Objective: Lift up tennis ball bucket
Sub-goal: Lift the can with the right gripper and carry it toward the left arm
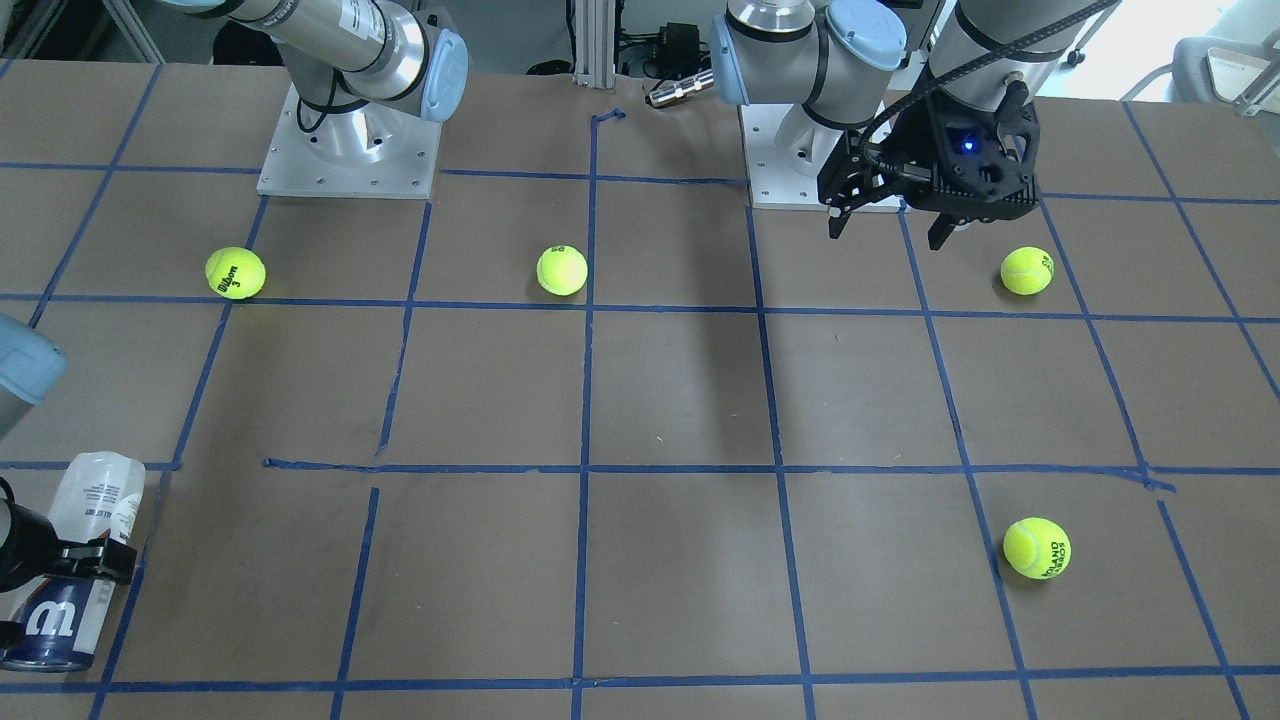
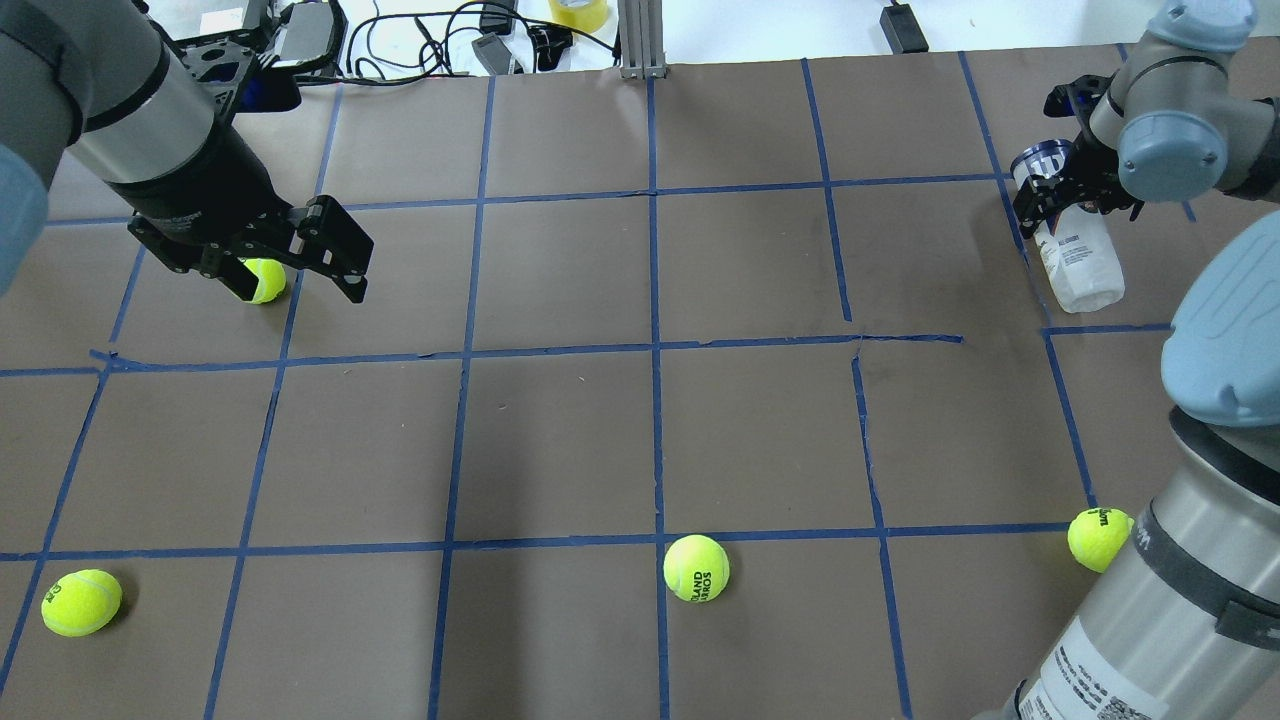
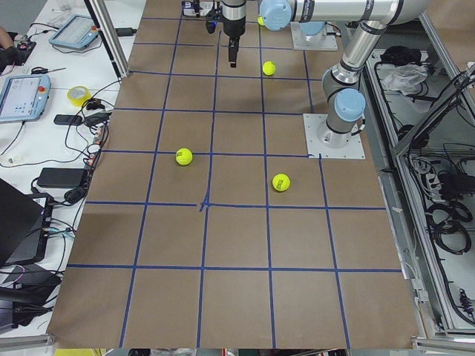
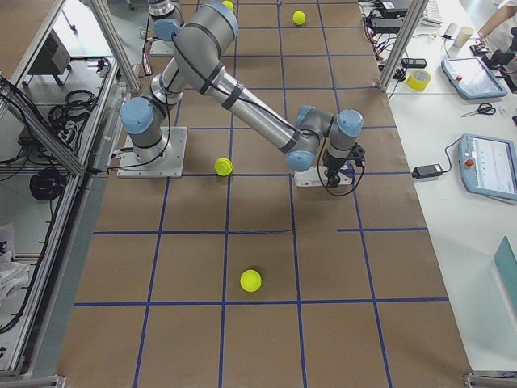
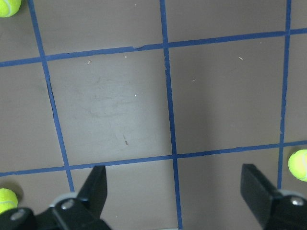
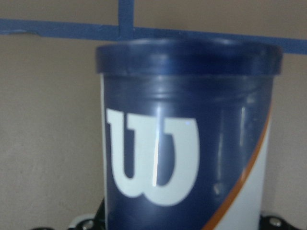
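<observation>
The tennis ball bucket (image 2: 1085,265) is a slim can with a white label and a navy end with a white "W". It is at the table's far right corner in the overhead view and at the lower left in the front view (image 1: 50,620). My right gripper (image 2: 1062,198) is shut around its middle, with a black finger (image 1: 98,560) across the can. The navy end fills the right wrist view (image 6: 187,143). I cannot tell if the can touches the table. My left gripper (image 2: 285,280) is open and empty, above bare table near a tennis ball (image 2: 262,280); it also shows in the front view (image 1: 888,233).
Three more yellow-green tennis balls lie on the brown taped table: near left (image 2: 82,602), near middle (image 2: 696,568) and near right by my right arm (image 2: 1098,538). Cables and devices (image 2: 480,40) lie beyond the far edge.
</observation>
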Controlling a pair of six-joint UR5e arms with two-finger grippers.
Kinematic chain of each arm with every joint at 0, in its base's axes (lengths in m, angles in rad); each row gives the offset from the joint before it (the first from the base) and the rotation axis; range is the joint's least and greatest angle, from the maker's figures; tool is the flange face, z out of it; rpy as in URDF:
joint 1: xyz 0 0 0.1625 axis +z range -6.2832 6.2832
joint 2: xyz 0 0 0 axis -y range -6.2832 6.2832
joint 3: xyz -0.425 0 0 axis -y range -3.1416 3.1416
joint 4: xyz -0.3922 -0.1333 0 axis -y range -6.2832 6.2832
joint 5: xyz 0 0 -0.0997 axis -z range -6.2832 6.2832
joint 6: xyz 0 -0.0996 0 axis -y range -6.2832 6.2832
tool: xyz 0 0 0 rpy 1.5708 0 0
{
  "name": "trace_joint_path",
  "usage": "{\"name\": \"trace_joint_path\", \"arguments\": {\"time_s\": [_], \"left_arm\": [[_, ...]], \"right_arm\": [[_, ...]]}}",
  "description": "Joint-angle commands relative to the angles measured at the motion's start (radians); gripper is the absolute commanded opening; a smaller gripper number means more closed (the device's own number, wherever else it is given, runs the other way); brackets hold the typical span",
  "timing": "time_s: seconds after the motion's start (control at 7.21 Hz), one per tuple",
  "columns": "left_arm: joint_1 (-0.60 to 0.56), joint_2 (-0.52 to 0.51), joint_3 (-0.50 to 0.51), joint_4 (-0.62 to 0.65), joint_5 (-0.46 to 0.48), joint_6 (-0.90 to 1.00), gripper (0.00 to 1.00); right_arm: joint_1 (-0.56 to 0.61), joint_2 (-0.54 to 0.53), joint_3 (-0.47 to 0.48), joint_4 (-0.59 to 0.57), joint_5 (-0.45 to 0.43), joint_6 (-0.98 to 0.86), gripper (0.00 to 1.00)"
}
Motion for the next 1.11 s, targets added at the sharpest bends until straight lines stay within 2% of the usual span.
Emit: {"name": "trace_joint_path", "arguments": {"time_s": [0.0,0.55,0.69,0.83,0.97], "left_arm": [[0.001,0.0,0.002,0.001,0.0,0.0,1.0],[0.007,0.008,0.002,-0.003,0.0,0.003,1.0],[0.018,0.006,0.002,-0.002,0.053,0.009,1.0],[0.024,-0.001,0.002,0.013,0.152,0.011,1.0],[0.029,-0.004,0.002,0.013,0.156,0.015,1.0]], "right_arm": [[0.032,-0.048,0.0,0.013,0.007,-0.032,0.77],[0.2,-0.098,0.0,0.016,0.009,-0.057,0.72],[0.259,-0.099,0.0,0.014,0.038,-0.057,0.71],[0.329,-0.104,0.0,0.011,0.038,-0.057,0.7],[0.4,-0.113,-0.001,-0.001,0.026,-0.057,0.7]]}}
